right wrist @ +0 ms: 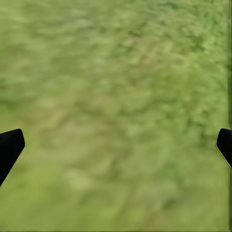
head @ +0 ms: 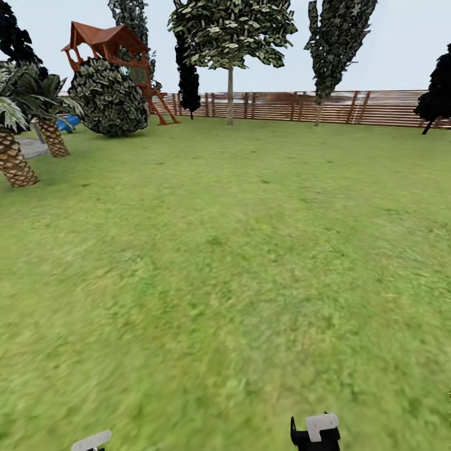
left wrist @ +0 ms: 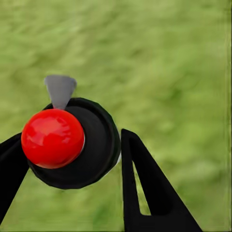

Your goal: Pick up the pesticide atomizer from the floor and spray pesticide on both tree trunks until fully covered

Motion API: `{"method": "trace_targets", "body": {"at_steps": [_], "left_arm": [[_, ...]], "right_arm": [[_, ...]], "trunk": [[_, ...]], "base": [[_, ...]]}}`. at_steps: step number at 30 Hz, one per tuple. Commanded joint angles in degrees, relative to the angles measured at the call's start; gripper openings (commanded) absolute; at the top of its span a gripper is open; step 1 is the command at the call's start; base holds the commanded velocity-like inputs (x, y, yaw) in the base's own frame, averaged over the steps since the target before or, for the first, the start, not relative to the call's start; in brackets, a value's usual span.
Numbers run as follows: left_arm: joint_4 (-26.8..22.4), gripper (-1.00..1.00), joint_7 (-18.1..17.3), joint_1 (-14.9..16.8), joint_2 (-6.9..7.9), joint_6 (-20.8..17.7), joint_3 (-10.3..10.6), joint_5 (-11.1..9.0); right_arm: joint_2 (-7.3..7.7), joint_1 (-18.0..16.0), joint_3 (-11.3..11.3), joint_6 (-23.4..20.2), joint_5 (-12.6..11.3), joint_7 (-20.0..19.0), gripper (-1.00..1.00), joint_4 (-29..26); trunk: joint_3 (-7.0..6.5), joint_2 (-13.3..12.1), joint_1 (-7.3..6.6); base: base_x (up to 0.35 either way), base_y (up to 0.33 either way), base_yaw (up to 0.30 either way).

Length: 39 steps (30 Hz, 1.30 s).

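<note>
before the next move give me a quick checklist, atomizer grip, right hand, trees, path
1. Atomizer in the left gripper: ok. In the left wrist view the pesticide atomizer, with its red cap and grey nozzle, sits between the black fingers.
2. Grip firm: cannot tell. Pad contact is not clearly visible.
3. Right gripper free: ok. Its fingers are spread wide over bare grass.
4. Target tree in sight: cannot tell. A slim-trunked tree stands by the wooden fence, too far to judge.
5. Path ahead: ok. Open lawn runs to the fence; the palms and the playhouse stand off to the left.
</note>
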State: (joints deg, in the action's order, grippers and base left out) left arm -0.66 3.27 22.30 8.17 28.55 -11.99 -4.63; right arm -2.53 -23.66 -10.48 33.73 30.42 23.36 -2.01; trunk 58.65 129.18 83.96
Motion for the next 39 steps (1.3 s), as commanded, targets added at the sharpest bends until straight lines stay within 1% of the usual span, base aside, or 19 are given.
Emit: {"method": "trace_targets", "body": {"at_steps": [1,5,16,22,39], "left_arm": [[0.03,-1.0,-0.02,0.02,0.01,0.19,0.21,-0.47],[0.05,-1.0,-0.02,0.02,0.01,0.23,0.21,-0.47],[0.05,-1.0,-0.02,0.02,-0.02,0.37,0.21,-0.47],[0.05,-1.0,-0.02,0.02,0.0,0.35,0.21,-0.47],[0.05,-1.0,-0.02,0.02,-0.08,0.33,0.21,-0.47]], "right_arm": [[-0.02,-0.06,-0.42,0.1,0.61,0.29,1.0,0.08],[-0.02,-0.05,-0.42,0.1,0.61,0.29,1.0,0.08],[-0.02,-0.06,-0.42,0.1,0.52,0.29,1.0,0.08],[-0.02,-0.05,-0.42,0.1,0.52,0.29,1.0,0.08],[-0.02,-0.07,-0.42,0.1,0.43,0.29,1.0,0.16]], "trunk": [[0.05,0.02,0.03],[0.05,0.02,0.03],[0.05,0.02,0.03],[0.05,0.02,0.03],[0.05,0.02,0.03]], "base": [[0.342,0.0,-0.287],[0.342,0.0,-0.211],[0.342,0.0,-0.012],[0.342,0.0,-0.189],[0.342,0.0,-0.005]]}}
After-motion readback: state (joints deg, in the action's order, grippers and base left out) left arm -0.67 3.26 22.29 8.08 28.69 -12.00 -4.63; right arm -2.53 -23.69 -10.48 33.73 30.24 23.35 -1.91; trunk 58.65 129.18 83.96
